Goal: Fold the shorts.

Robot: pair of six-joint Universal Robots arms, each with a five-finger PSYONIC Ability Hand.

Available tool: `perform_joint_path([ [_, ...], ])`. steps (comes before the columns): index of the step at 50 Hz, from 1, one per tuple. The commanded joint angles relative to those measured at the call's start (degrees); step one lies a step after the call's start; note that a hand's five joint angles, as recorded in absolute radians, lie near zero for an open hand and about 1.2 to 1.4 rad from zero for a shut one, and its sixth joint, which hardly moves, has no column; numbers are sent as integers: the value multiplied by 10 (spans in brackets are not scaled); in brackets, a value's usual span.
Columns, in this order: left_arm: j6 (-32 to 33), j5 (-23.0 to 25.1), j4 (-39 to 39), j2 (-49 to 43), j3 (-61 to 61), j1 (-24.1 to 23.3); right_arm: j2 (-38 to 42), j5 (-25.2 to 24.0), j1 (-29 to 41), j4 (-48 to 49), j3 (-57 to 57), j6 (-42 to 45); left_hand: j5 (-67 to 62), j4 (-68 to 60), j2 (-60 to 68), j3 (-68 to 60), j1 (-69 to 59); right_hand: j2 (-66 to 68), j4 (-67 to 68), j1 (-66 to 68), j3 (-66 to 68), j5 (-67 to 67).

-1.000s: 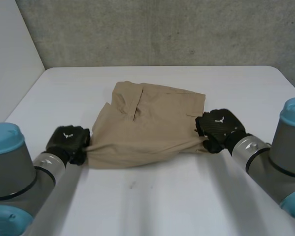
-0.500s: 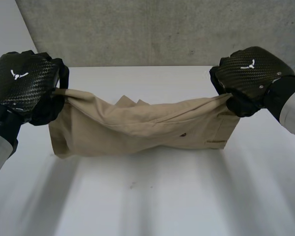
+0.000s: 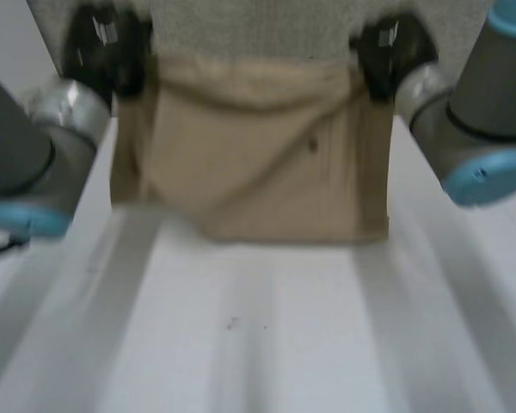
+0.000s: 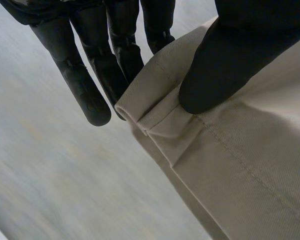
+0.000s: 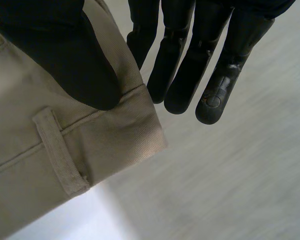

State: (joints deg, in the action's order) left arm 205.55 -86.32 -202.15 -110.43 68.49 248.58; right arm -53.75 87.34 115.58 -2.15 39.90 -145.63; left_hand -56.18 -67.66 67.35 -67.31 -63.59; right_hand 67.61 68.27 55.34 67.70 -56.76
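Observation:
The tan shorts [image 3: 258,155] hang spread between my two raised hands, their lower edge just above the white table [image 3: 258,335]. My left hand [image 3: 103,47] pinches one top corner of the shorts [image 4: 230,165] between its thumb [image 4: 225,65] and fingers [image 4: 85,80]. My right hand [image 3: 387,52] pinches the other top corner; in the right wrist view its thumb [image 5: 70,60] presses the waistband [image 5: 110,135], beside a belt loop [image 5: 60,155], against the fingers [image 5: 190,55]. A small dark button [image 3: 311,145] shows on the hanging cloth.
A grey concrete wall [image 3: 258,26] stands behind the table. Both grey arms with light-blue caps [image 3: 486,168] reach forward on either side of the shorts.
Both hands have carried the shorts up and away from me; the cloth, which lay bunched on the table, now hangs flat and stretched between them.

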Motion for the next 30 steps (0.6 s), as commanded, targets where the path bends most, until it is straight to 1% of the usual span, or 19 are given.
perform_joint_path([
  [1,-1,-53,-77,-12,-158,-11,-9,3,6,213,-62,2,-123,-108,112,-112,-149,124,117,247,123,-132],
  [3,-1,-57,-81,-10,-159,-12,-23,3,9,228,-49,2,-123,-108,112,-112,-149,124,117,247,123,-132],
  [7,-2,-63,-76,-4,-136,-27,-41,2,13,214,-5,1,-123,-108,112,-112,-149,124,117,247,123,-132],
  [10,-2,-68,-72,22,-68,-34,-54,1,13,206,37,1,-120,-105,108,-109,-146,124,117,247,123,-132],
  [11,-2,-67,-72,33,-47,-34,-64,-1,12,203,70,2,-120,-105,108,-109,-146,124,117,247,123,-132],
  [12,-3,-68,-72,44,-5,-35,-69,-2,12,201,86,2,-118,-103,107,-107,-144,124,117,247,123,-132],
  [15,-3,-68,-72,54,61,-36,-79,-20,11,199,150,2,-113,-98,101,-102,-139,124,117,247,123,-132],
  [16,-4,-68,-72,57,104,-37,-79,-27,11,198,164,1,-110,-95,98,-99,-136,124,117,247,123,-132],
  [18,-4,-68,-71,56,142,-38,-77,-53,12,191,211,4,-108,-93,96,-97,-134,124,117,247,123,-132],
  [22,-11,-69,-67,50,227,-40,-56,-77,11,167,282,10,-110,-95,98,-99,-136,124,117,247,123,-132],
  [23,-16,-69,-62,50,257,-39,-48,-78,11,161,294,12,-110,-95,98,-99,-136,124,117,247,123,-132],
  [26,-26,-68,-52,48,295,-40,-29,-77,11,133,331,24,-111,-97,100,-100,-137,124,117,247,123,-132],
  [29,-28,-66,-33,41,334,-49,-28,-77,9,104,360,38,-111,-97,100,-100,-137,124,117,247,123,-132],
  [30,-28,-66,-26,41,342,-53,-32,-77,7,80,380,46,-111,-97,100,-100,-137,124,117,247,123,-132],
])
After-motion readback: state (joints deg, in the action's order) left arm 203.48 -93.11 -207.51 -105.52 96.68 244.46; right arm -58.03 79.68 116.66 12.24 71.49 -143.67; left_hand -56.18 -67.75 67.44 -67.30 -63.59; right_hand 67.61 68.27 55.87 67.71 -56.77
